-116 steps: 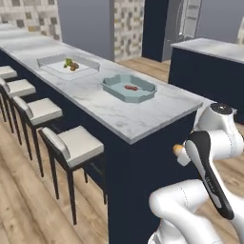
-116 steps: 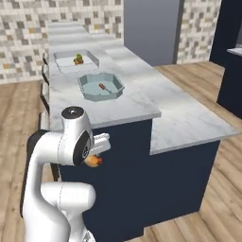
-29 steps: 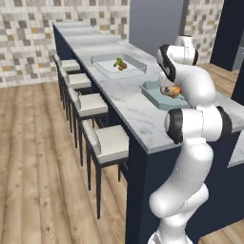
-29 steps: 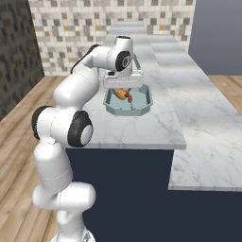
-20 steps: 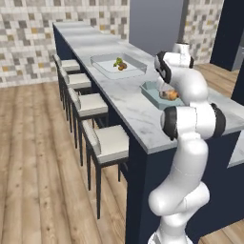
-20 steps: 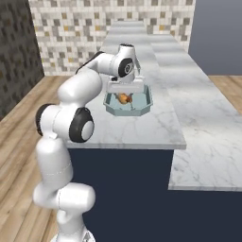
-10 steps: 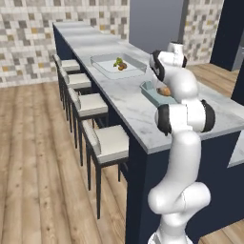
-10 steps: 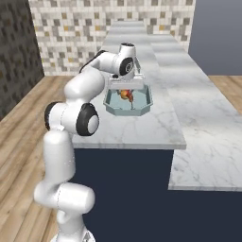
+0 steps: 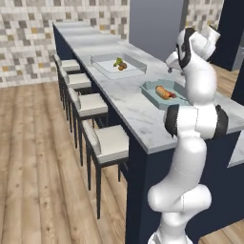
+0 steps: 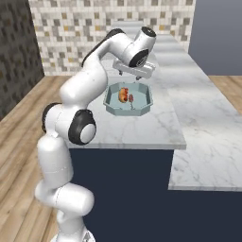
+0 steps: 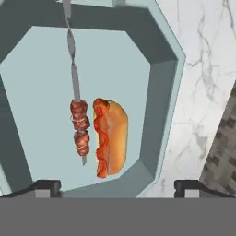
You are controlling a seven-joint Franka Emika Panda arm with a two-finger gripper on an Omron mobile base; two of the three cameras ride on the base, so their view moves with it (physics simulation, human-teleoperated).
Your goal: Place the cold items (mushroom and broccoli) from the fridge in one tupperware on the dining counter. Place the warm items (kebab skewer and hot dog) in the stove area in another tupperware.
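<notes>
**Hot dog dropped into the warm tupperware — both boxes now look filled**

The gripper (image 11: 117,186) has just sprung wide, its two dark tips standing far apart at the bottom of the hand view with nothing between them. A second ago it was lower, over the octagonal tupperware (image 10: 143,105), narrower and carrying the hot dog (image 11: 109,137); now it has lifted clear. The hot dog lies on the tupperware's floor, just beside the kebab skewer (image 11: 79,128), the two side by side and possibly touching.

Farther along the surface (image 9: 125,97), the rectangular tupperware (image 9: 106,60) holds the mushroom and broccoli (image 9: 119,63) — too small to tell apart.

Judging from this, the warm pair is together in one box and the cold pair in the other, so the task appears complete; only withdrawing the arm would remain.
</notes>
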